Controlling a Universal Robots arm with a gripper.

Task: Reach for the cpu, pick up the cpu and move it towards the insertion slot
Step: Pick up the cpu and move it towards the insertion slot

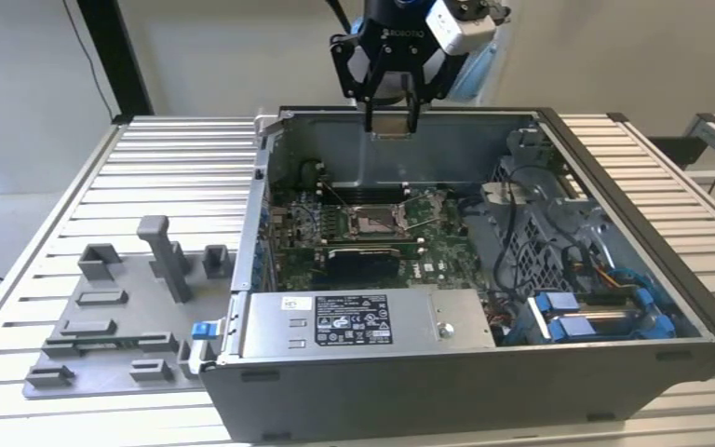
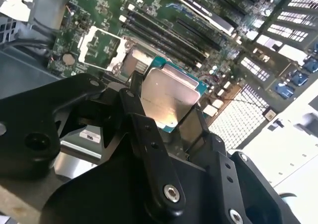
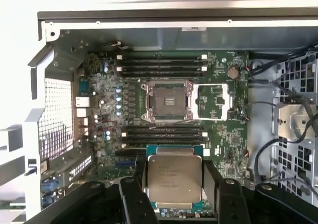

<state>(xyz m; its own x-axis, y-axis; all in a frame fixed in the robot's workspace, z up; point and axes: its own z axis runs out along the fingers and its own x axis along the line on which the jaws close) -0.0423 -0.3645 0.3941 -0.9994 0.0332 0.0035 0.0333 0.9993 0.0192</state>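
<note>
Cpu (image 3: 175,180) clamped between the end effector's (image 1: 390,123) black fingers (image 3: 134,204), silvery top visible in both wrist views. End effector hangs above the open computer case (image 1: 655,279) at its rear wall; insertion slot (image 3: 167,101) lies below on the green board, apart.

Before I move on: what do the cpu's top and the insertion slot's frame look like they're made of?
The cpu, gripped between the black fingers, has a top that looks like brushed, matte silvery metal, going by its dull, even sheen; its teal rim looks like circuit board. The insertion slot has a frame that seems to be shiny bare metal with bright glints, around a brownish centre, likely contacts.
</note>
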